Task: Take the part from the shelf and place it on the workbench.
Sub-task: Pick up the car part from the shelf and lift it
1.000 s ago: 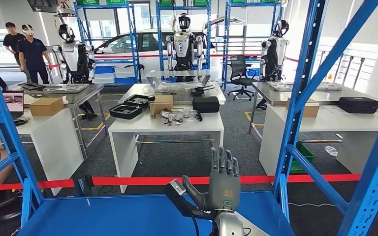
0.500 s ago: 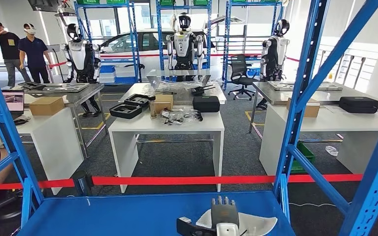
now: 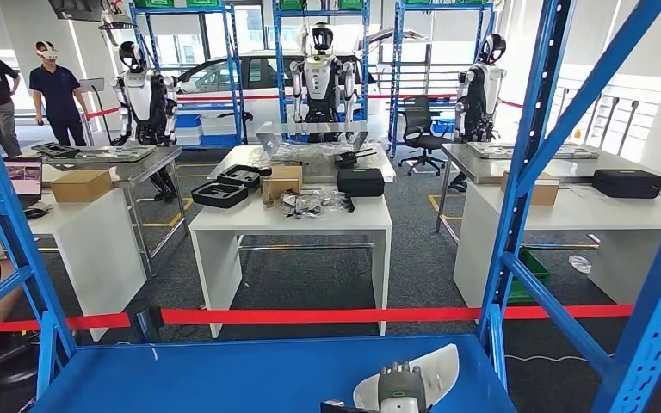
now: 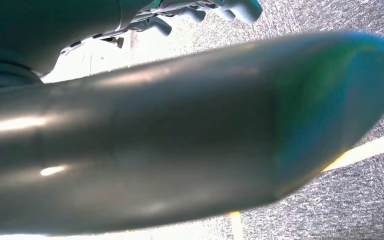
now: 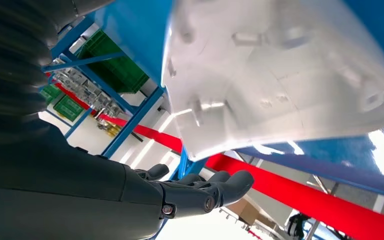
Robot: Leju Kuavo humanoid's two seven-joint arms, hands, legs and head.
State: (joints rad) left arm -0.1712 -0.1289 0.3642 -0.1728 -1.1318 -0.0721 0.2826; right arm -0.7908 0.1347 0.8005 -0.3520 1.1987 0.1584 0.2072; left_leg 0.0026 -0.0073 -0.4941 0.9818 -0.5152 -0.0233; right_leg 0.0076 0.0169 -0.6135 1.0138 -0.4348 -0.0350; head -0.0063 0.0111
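The part (image 3: 426, 374) is a white curved shell on the blue shelf board (image 3: 224, 379), at the bottom of the head view. It stands tipped up on edge behind my right hand (image 3: 398, 389), leaning right. The right wrist view shows the part's ribbed inner side (image 5: 280, 75) close above my right hand's fingers (image 5: 205, 192), which are stretched out straight with a gap between them and the shell. Whether the thumb touches the part is hidden. My left hand (image 4: 180, 140) hangs over grey carpet, thumb straight and fingers (image 4: 200, 11) apart from it, holding nothing.
Blue shelf uprights (image 3: 525, 172) and a diagonal brace frame the right side, with another upright (image 3: 9, 224) on the left. Red barrier tape (image 3: 327, 316) runs behind the shelf. Beyond it are white tables (image 3: 293, 219), other robots (image 3: 320, 73) and people (image 3: 56, 86).
My right hand dropped from raised above the shelf down onto the part. The part, lying flat half a second ago, now stands tipped up on its edge.
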